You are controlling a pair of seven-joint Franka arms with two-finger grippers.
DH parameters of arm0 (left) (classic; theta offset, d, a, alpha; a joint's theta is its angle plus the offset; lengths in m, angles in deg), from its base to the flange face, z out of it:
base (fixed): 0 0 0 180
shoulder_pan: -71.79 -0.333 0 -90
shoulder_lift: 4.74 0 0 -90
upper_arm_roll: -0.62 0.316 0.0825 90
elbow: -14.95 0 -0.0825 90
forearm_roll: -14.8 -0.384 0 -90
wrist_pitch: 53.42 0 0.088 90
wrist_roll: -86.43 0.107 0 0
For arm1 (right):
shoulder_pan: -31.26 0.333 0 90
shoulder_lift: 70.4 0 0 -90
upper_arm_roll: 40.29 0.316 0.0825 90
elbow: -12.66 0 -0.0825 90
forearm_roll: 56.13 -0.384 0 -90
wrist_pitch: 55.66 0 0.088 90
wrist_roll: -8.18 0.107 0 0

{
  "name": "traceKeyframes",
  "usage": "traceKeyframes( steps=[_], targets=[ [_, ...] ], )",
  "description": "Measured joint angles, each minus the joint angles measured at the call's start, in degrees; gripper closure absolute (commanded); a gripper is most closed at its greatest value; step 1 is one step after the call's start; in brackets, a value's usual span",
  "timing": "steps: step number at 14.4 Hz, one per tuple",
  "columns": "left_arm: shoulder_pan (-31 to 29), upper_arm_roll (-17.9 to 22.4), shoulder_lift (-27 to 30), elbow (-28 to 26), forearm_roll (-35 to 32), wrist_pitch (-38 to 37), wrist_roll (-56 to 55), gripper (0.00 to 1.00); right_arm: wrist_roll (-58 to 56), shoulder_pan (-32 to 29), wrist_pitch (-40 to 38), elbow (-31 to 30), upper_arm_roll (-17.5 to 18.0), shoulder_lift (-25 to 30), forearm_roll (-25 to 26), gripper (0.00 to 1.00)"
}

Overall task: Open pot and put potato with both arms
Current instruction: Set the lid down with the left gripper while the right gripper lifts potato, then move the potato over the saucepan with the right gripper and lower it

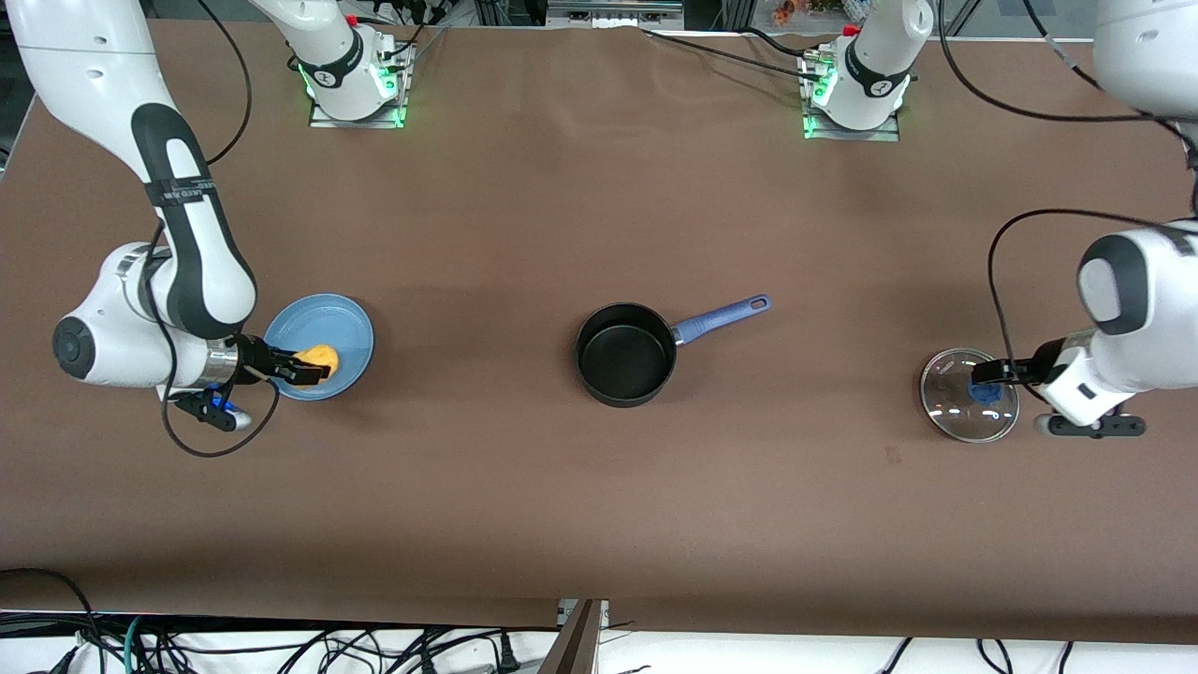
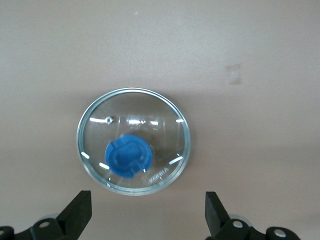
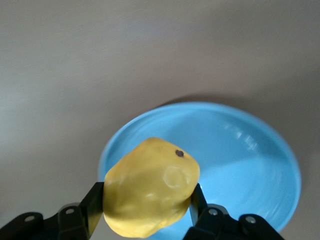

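Note:
The black pot point(image 1: 624, 356) stands uncovered and empty in the middle of the table, its blue handle point(image 1: 721, 317) pointing toward the left arm's end. My right gripper point(image 1: 312, 368) is shut on the yellow potato point(image 1: 324, 357) and holds it low over the edge of a blue plate point(image 1: 328, 323). In the right wrist view the potato point(image 3: 150, 192) sits between both fingers of the right gripper point(image 3: 145, 200), with the plate point(image 3: 240, 165) under it. My left gripper point(image 1: 985, 374) is open and empty over the glass lid point(image 1: 969, 412); in its wrist view the left gripper point(image 2: 147, 200) is spread wide.
The glass lid with its blue knob point(image 2: 129, 156) lies flat on the table at the left arm's end. The brown table runs bare between plate, pot and lid. Cables hang along the table's near edge.

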Motion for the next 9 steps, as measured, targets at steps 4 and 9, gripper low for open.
traceKeyframes(
  steps=[4,9],
  targets=[
    [0.4,-0.84,9.17,2.07,0.0,-9.42,-2.83,0.0,19.79,6.84,-3.16,5.07,3.2,0.12,-1.34,0.95],
    [0.38,-0.95,18.91,5.18,1.45,-17.64,-2.93,0.0,42.26,15.35,-1.01,10.8,7.31,0.05,-10.06,0.94]
  ],
)
